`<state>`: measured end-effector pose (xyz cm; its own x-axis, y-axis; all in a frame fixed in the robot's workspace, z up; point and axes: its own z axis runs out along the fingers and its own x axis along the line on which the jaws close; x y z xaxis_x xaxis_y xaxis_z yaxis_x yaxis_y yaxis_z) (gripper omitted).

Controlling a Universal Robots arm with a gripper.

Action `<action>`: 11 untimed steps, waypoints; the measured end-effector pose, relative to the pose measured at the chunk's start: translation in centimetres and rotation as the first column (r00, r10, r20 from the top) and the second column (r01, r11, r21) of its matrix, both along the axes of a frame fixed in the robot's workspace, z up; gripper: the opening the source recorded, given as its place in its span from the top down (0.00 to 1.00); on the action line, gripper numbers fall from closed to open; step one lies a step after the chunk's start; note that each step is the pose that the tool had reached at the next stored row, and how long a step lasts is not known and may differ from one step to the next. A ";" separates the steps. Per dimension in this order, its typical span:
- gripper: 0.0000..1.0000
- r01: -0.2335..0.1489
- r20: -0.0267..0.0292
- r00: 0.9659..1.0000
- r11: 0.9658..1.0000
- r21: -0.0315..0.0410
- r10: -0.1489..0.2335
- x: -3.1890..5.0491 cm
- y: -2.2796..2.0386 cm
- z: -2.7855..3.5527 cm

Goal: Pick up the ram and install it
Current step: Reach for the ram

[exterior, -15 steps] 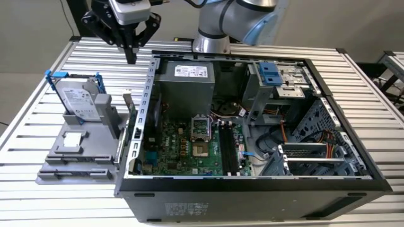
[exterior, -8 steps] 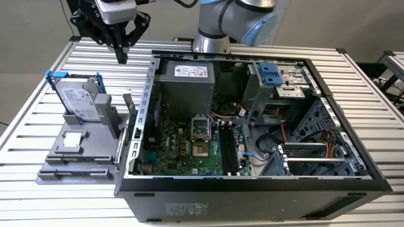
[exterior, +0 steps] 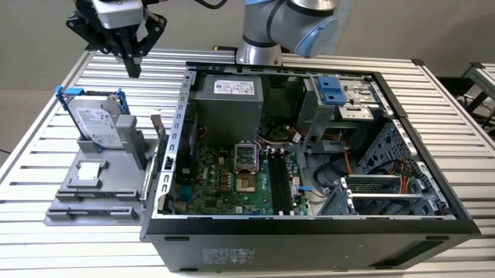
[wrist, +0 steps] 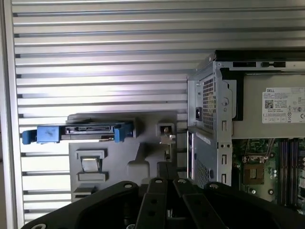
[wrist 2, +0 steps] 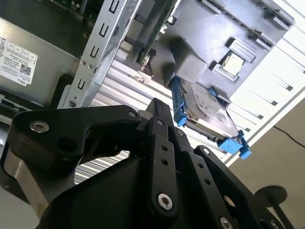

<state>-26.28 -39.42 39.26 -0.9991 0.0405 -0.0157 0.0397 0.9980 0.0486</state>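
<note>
Standing ram [exterior: 157,139] well apart from jaws

Ram [exterior: 155,136] in stand [exterior: 85,200]; stand beside case [exterior: 309,240].

Arm [exterior: 288,26] at the top middle of the exterior view is chunky silver-grey tubing with light blue joint caps, and a black cable [exterior: 208,4] curls off beside it. Upper left, the claw [exterior: 133,68] is matte black under a whitish block [exterior: 117,13]. In the second wrist view its flat black linkage bars [wrist 2: 159,162] have round silver screw heads [wrist 2: 39,126].
</note>
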 end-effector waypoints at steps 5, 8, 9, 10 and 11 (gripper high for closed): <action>1.00 -0.003 0.000 1.000 1.000 0.000 0.003 -1.50 0.02 0.00; 1.00 -0.004 -0.001 1.000 1.000 0.000 0.004 -2.34 0.04 0.00; 1.00 -0.005 -0.001 1.000 1.000 0.000 0.005 -2.62 0.05 0.00; 1.00 -0.006 -0.001 1.000 1.000 0.000 0.006 -2.94 0.05 0.00; 1.00 -0.006 -0.001 1.000 1.000 0.000 0.006 -3.23 0.06 0.00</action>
